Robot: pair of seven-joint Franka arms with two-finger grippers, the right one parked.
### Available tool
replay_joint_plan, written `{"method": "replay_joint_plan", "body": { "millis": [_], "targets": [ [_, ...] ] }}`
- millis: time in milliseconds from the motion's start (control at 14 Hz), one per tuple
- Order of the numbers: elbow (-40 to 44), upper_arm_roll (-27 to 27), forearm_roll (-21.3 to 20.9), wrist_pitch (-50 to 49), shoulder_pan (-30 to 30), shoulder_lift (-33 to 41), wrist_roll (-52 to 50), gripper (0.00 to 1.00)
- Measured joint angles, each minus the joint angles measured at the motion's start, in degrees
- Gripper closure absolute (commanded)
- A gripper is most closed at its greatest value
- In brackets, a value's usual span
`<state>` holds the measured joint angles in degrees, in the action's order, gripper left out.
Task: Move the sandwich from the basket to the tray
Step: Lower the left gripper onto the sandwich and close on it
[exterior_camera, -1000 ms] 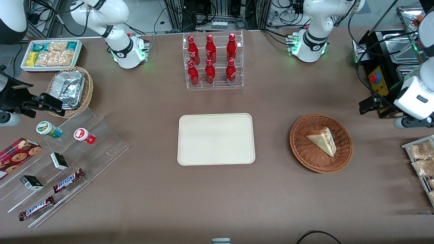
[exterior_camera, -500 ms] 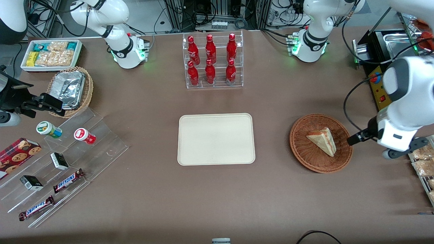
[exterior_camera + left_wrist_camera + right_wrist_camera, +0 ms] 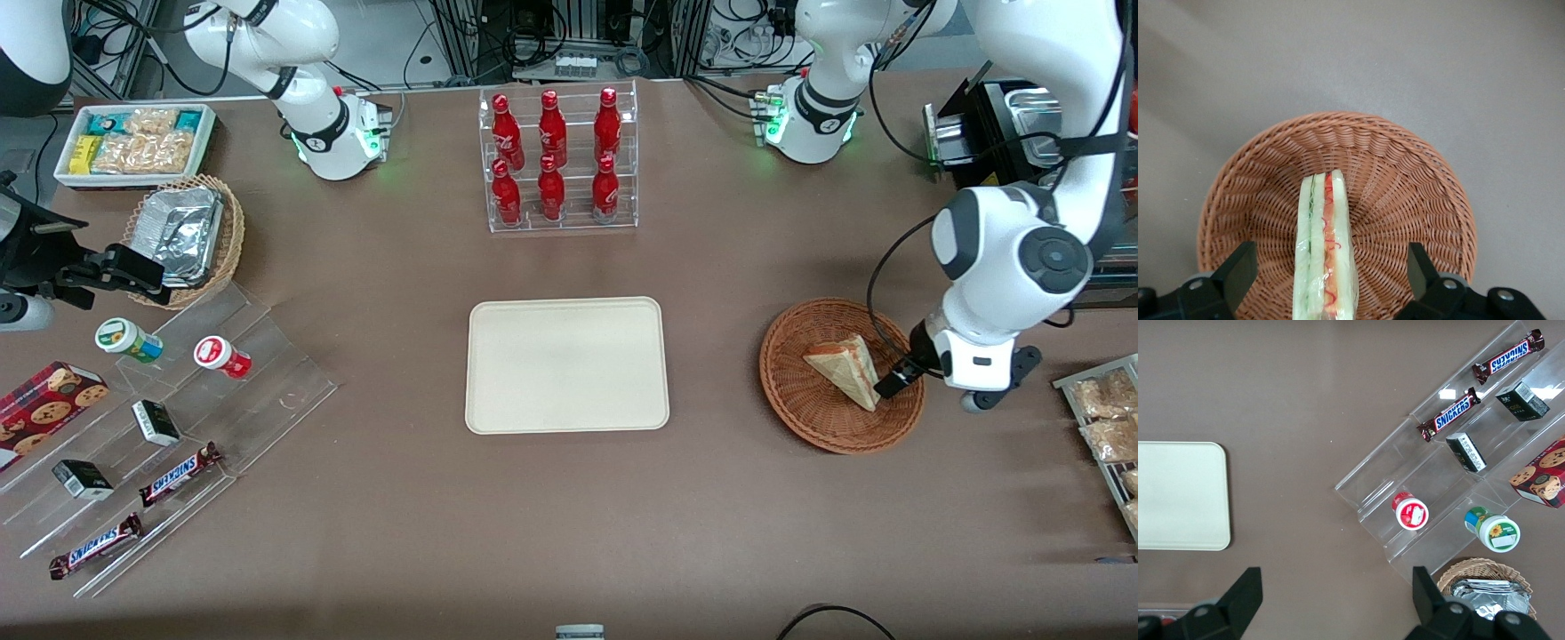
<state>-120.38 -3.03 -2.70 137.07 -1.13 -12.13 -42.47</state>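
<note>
With the pincer [image 3: 1326, 277] spread wide above the sandwich [image 3: 845, 370], which lies in the basket [image 3: 805, 411] toward the working arm's end of the surface, it should descend straddling the layered edge and squeeze gently before carrying it to the tray [image 3: 566, 364].

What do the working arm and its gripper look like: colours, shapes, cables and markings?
The left arm has glossy white rounded shells with dark grey round joint caps. A black cable loops along it. Its base has a black band and glows green. The gripper, above the basket beside the sandwich, has a white body and black fingers, standing open.
</note>
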Motion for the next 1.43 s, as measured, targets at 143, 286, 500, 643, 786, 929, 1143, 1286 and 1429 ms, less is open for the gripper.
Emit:
{"method": "replay_joint_plan", "body": {
  "millis": [143, 286, 500, 643, 786, 929, 1143, 1286, 1429],
  "targets": [
    [-2.3, 0.0, 0.1, 2.7, 0.0, 0.0, -1.6, 0.01],
    [-3.3, -0.2, 0.1, 3.9, 0.1, 0.0, -3.5, 0.01],
    [-4.6, -0.5, 0.1, 5.7, 0.3, -0.2, -4.1, 0.01],
    [-4.9, -0.6, 0.1, 6.4, 0.6, -0.9, -4.2, 0.01],
    [-5.0, -0.7, 0.1, 6.9, 0.9, -1.7, -4.4, 0.00],
    [-5.4, -0.8, 0.1, 7.0, 1.0, -2.1, -4.6, 0.00],
    [-6.5, -0.8, 0.1, 7.0, 1.0, -2.2, -5.3, 0.00],
    [-6.9, -0.8, 0.1, 7.0, 1.0, -2.2, -5.6, 0.00],
    [-7.0, -0.8, 0.1, 7.0, 1.3, -2.3, -6.2, 0.00]
  ]
}}
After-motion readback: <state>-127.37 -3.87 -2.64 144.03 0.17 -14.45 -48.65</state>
